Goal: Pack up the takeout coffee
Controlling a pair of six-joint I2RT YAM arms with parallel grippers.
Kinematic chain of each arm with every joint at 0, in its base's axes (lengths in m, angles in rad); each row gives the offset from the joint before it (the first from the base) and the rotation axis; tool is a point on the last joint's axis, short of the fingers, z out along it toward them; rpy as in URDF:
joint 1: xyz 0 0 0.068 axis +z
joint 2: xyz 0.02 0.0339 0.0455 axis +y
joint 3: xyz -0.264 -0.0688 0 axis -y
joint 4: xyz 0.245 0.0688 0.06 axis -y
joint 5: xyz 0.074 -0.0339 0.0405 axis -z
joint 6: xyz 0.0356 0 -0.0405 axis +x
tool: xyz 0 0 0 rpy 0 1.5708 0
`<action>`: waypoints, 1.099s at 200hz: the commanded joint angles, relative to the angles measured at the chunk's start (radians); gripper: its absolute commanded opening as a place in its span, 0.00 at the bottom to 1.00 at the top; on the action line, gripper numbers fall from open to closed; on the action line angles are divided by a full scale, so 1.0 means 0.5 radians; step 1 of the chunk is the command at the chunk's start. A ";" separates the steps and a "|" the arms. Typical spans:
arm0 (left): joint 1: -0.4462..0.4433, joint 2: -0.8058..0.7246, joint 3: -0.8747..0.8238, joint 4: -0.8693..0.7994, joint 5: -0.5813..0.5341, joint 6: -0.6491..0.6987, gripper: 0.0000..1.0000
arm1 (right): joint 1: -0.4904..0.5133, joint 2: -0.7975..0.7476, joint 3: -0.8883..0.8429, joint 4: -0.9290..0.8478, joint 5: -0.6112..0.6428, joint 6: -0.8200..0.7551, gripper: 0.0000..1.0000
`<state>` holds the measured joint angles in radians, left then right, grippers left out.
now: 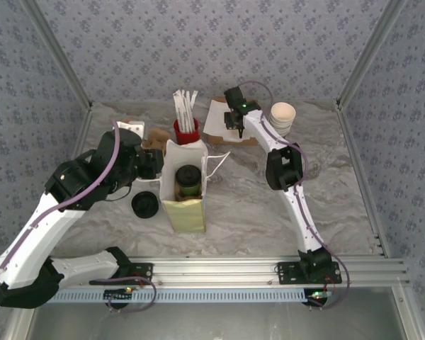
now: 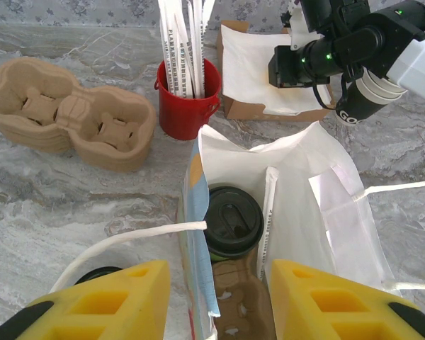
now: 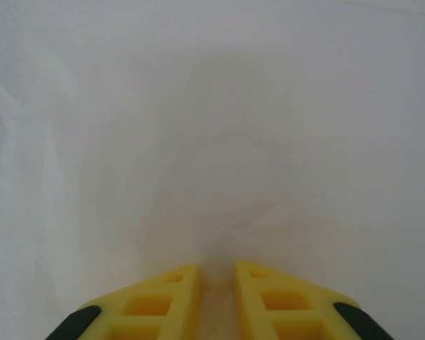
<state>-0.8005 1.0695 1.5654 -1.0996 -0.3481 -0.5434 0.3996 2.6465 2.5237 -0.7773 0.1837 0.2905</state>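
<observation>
The takeout coffee [image 2: 232, 218] stands upright inside the paper bag [image 2: 326, 212] at mid-table, lid fitted. Judged light but liquid-filled, with a soft paper wall and a slick lid. Grip the body below the lid rim and keep it upright.

Left gripper [image 2: 216, 268]: jaws parted in the air above and left of the bag, pinching nothing.

Right gripper [image 3: 217, 270]: jaws nearly together on the white napkins [image 3: 212, 127], at the back. Whether a sheet is caught cannot be told.

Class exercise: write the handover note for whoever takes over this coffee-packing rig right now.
Left gripper: open, fingers in the air above and left of the paper bag.
Right gripper: jaws nearly together on the white napkins at the back; grip unclear.
Takeout coffee: upright inside the bag, lid on.
Done: coffee bagged.
Left: probably a napkin into the bag.
</observation>
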 commanded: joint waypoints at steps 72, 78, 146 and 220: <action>-0.015 -0.020 -0.019 -0.007 0.012 -0.015 0.42 | 0.016 -0.119 0.052 0.039 -0.050 -0.008 0.35; -0.014 -0.022 -0.018 -0.007 0.009 -0.013 0.42 | 0.017 -0.115 0.046 0.034 -0.043 -0.002 0.44; -0.015 -0.030 -0.029 -0.007 0.012 -0.017 0.42 | 0.022 0.003 0.031 -0.008 0.023 -0.010 0.60; -0.015 -0.025 -0.041 0.003 0.024 -0.021 0.42 | 0.023 0.048 -0.091 0.005 0.005 -0.004 0.54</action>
<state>-0.8005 1.0683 1.5482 -1.1000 -0.3447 -0.5438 0.4076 2.6400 2.4973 -0.7544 0.1726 0.2893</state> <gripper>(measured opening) 0.423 0.557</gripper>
